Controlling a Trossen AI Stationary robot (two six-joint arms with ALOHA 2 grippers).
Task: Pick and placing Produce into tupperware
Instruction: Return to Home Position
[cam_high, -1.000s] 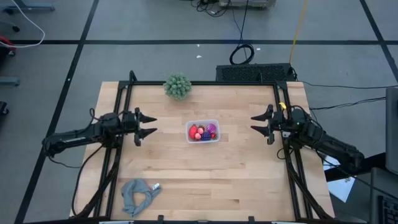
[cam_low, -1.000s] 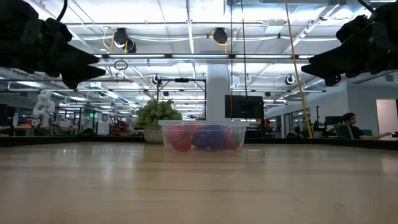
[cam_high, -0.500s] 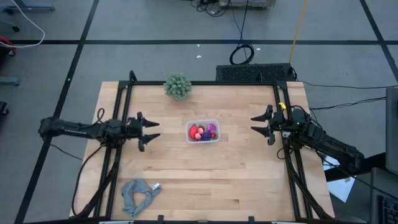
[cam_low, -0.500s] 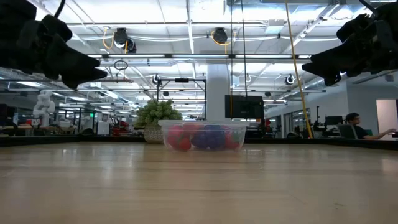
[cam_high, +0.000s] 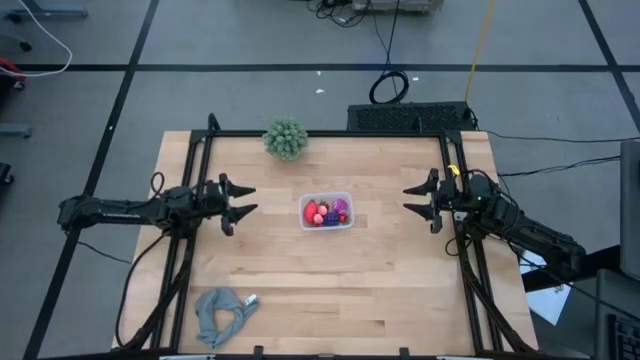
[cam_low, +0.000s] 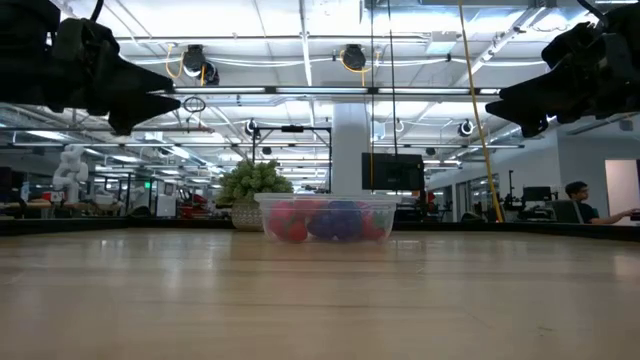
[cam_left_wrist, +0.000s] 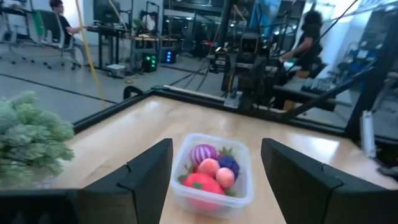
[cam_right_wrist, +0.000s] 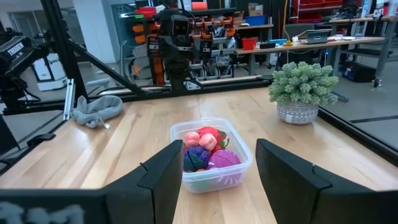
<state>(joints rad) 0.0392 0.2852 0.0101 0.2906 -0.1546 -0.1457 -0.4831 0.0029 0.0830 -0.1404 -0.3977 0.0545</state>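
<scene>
Since the frame a second earlier, the left arm had stretched out flatter along its side of the table (cam_high: 330, 285), and its hand had shifted slightly; the right arm had not moved.

Left hand (cam_high: 250, 199): fingers spread wide, holding nothing and touching nothing, raised off the table at the left side and pointing at the tupperware (cam_high: 345, 197) from well apart.

Right hand (cam_high: 406, 199): likewise wide open and empty, raised at the right edge, mirroring the left.

Tupperware stood upright at mid-table between the two hands. Produce (cam_high: 322, 213) lay inside it: red, pink, magenta and dark purple pieces. No loose piece was seen on the table.

Green bushy ball (cam_high: 285, 138) sat at the far edge, grey cloth (cam_high: 222, 312) at the near left corner; both were clear of the arms.

Judgement: placing looked complete and the step in hand was the retreat to rest. The next move probably called only for the left arm to settle, with no grasp needed.
</scene>
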